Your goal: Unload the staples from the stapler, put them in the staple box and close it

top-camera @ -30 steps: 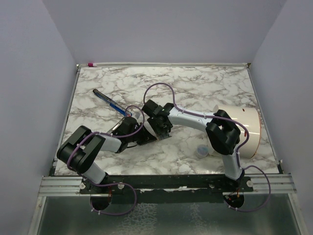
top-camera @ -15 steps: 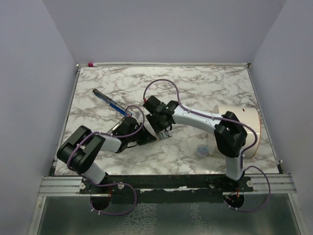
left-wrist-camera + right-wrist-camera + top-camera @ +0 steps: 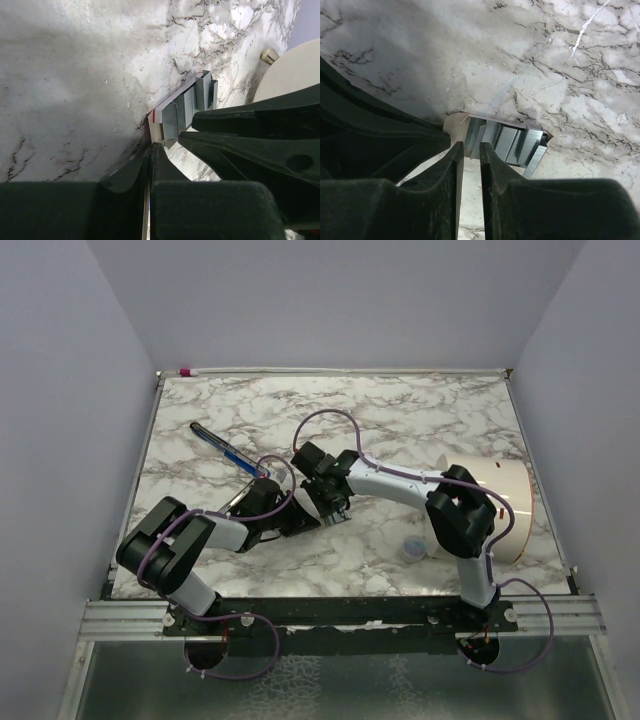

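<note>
Table (image 3: 430, 415): grey-veined marble; I see pale walls (image 3: 60, 440) left, back and right.
Left gripper (image 3: 305, 522): low over mid-table, reaching rightward from a folded arm.
Right gripper (image 3: 334, 510): angled down, tip just beside the left one; I cannot tell how either pair of jaws stands from up here.
Between the tips: too small and dark for me to read.
Stapler (image 3: 225, 452): blue-black, lying diagonally, left of the grippers.
Roll (image 3: 505, 502): cream, on its side at the right edge.
Cup (image 3: 412, 550): small, clear, near the roll.
Cables (image 3: 330, 418): purple, looped over both arms.
</note>
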Tool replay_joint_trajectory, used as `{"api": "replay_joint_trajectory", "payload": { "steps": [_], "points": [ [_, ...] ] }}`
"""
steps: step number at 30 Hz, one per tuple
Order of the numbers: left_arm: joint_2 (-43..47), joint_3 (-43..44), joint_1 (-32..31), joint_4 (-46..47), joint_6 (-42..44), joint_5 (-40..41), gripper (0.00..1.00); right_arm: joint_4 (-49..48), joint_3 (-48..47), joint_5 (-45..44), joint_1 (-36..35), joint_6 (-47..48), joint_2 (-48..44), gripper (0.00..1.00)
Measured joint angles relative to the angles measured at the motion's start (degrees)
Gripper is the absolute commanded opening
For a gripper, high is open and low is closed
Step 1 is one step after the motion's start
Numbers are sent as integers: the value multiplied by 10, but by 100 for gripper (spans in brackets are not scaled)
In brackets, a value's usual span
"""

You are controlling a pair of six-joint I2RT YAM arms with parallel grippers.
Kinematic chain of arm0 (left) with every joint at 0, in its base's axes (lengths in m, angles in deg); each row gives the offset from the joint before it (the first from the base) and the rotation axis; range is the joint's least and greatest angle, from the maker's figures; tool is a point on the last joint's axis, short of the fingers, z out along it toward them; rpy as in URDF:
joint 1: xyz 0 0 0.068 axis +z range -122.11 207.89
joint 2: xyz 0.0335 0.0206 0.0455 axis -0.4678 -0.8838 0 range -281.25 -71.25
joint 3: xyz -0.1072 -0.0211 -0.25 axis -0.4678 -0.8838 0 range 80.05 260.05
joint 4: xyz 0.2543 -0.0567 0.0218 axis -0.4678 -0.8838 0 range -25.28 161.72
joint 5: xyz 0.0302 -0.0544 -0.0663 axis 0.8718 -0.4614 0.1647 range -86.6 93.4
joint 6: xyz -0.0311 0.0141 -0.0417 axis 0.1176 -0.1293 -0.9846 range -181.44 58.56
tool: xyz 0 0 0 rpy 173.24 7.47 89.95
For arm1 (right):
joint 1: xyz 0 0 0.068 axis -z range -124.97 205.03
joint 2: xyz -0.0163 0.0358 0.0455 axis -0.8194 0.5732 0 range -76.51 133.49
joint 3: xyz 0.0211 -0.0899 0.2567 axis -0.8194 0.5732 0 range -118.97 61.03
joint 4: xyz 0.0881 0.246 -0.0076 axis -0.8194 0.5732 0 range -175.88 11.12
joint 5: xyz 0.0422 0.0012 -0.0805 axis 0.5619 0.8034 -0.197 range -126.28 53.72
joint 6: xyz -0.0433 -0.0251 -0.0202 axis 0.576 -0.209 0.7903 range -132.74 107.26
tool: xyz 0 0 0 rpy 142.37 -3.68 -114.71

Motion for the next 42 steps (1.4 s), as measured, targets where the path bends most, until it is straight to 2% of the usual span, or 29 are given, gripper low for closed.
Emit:
{"api": "replay_joint_trajectory", "payload": {
  "steps": [8,18,29,42],
  "points": [
    [0,0,0,0,0,0,0,0,2,0,0,-4,11,12],
    [0,0,0,0,0,0,0,0,11,0,0,-4,12,10],
    [0,0,0,0,0,0,0,0,11,3,0,-5,14,1],
    [0,0,0,0,0,0,0,-11,11,33,0,-5,14,1]
  ]
}}
